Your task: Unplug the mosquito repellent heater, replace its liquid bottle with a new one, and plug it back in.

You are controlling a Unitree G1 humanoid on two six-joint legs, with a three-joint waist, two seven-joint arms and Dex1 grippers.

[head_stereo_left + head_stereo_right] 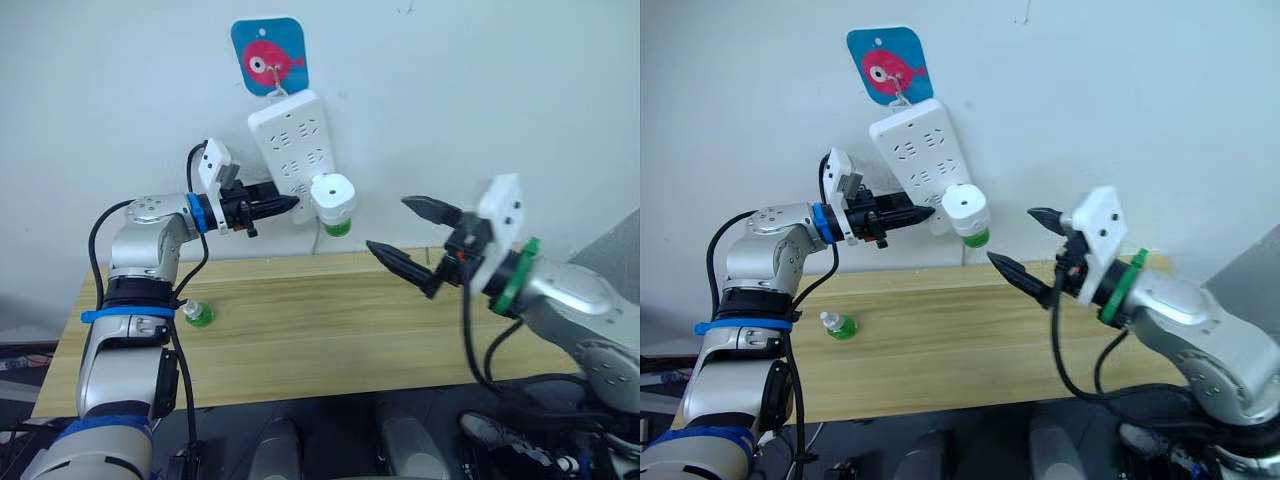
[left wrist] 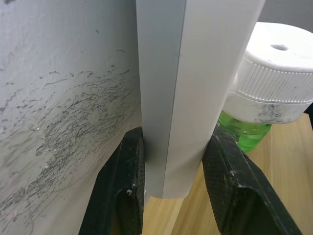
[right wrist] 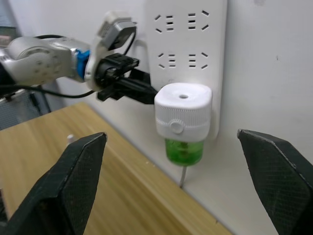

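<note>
The white mosquito repellent heater [image 1: 333, 195] is plugged into the bottom socket of a white power strip [image 1: 290, 140] hanging on the wall. Its green liquid bottle [image 1: 338, 228] sits under it. My left gripper [image 1: 285, 205] is shut on the strip's lower edge, one black finger [image 2: 122, 191] on each side, just left of the heater [image 2: 274, 73]. My right gripper [image 1: 390, 225] hangs open a short way to the right of the heater [image 3: 183, 115], not touching it. A second small green bottle with a white cap [image 1: 198, 315] stands on the wooden table [image 1: 350, 330] at the left.
The strip hangs from a blue fish-print hook [image 1: 268, 55] on the white wall. Its cord [image 1: 318, 240] drops behind the table's back edge. The table is narrow, with its front edge close to me.
</note>
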